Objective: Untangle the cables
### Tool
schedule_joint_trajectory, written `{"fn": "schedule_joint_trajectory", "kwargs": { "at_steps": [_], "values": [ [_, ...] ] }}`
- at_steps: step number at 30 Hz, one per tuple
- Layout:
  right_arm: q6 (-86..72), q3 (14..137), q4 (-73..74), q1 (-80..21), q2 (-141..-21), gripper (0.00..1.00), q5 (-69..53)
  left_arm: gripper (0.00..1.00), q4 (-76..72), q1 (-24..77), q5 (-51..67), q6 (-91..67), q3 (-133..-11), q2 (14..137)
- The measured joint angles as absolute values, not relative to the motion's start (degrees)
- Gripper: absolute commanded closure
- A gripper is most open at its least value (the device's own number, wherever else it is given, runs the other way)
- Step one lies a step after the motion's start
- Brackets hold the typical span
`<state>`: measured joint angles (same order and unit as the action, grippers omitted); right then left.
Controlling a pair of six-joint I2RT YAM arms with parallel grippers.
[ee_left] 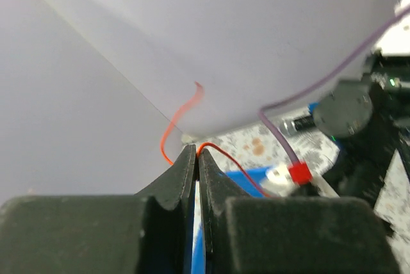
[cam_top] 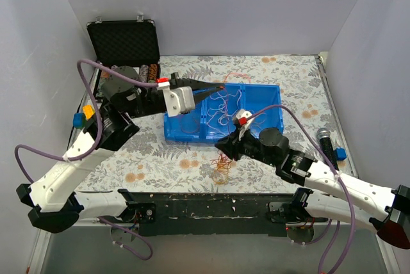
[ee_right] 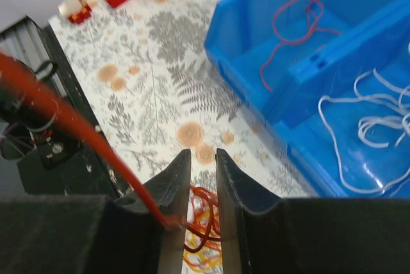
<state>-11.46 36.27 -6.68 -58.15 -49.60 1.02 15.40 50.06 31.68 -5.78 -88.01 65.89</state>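
Two arms are in play, and the right one is much nearer the work. The tangle (cam_top: pixel 222 166) of orange and red cables sits on the table (cam_top: pixel 147 159), just near of the blue bin's (cam_top: pixel 192 136) near wall. The right gripper (cam_top: pixel 223 152) hangs directly over it. In the right wrist view the clump shows between and beneath the fingers, towards the palm end rather than at the tips. It is a bunched knot with no clear long axis. One red strand rises out of it past the left finger, blurred and close to the lens, and I cannot trace where it ends.

My right gripper is parted by only a narrow gap, with tablecloth showing between the tips. I cannot tell whether either pad touches a strand.

My left gripper (cam_top: pixel 216 88) is well apart from the knot, raised over the far side of the bin. Its jaws are pinched together on a thin red wire (ee_left: pixel 221 153), which trails right from the tips and has an orange curl on the other side.

White strands (ee_right: pixel 365 120) and another red one (ee_right: pixel 282 24) lie in separate compartments of the bin.

As I read it, the next move depends on the right gripper closing on the knot below while the left draws its wire away.
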Motion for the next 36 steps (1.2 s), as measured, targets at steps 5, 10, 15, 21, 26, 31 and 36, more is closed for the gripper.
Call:
{"fn": "schedule_joint_trajectory", "kwargs": {
  "at_steps": [5,10,15,21,26,31,36],
  "values": [
    [-14.0,30.5,-7.7,-58.2,-49.6,0.72,0.9,1.0,13.8,50.1,30.5,-5.8,-93.7,66.6],
    [-16.2,28.3,-13.6,-58.2,-49.9,0.71,0.6,1.0,13.5,50.1,28.8,-5.8,-98.1,69.1],
    [-17.5,25.3,-18.7,-58.2,-52.4,0.54,-1.3,1.0,10.3,50.1,25.1,-5.2,-99.9,71.7],
    [-18.2,20.2,-15.6,-58.2,-57.2,0.44,-2.2,1.0,-1.4,50.1,20.6,-3.1,-106.1,73.3],
    [-18.2,19.8,-15.2,-58.2,-57.4,0.46,-2.0,1.0,-7.9,50.1,19.7,-1.7,-107.8,72.2],
    [-18.2,19.7,-15.2,-58.2,-57.4,0.46,-1.8,1.0,-10.5,50.1,19.0,0.3,-107.8,72.3],
    [-18.2,18.9,-14.2,-58.2,-55.4,0.48,-1.5,1.0,-13.1,50.1,16.5,2.2,-102.8,71.1]
  ]
}}
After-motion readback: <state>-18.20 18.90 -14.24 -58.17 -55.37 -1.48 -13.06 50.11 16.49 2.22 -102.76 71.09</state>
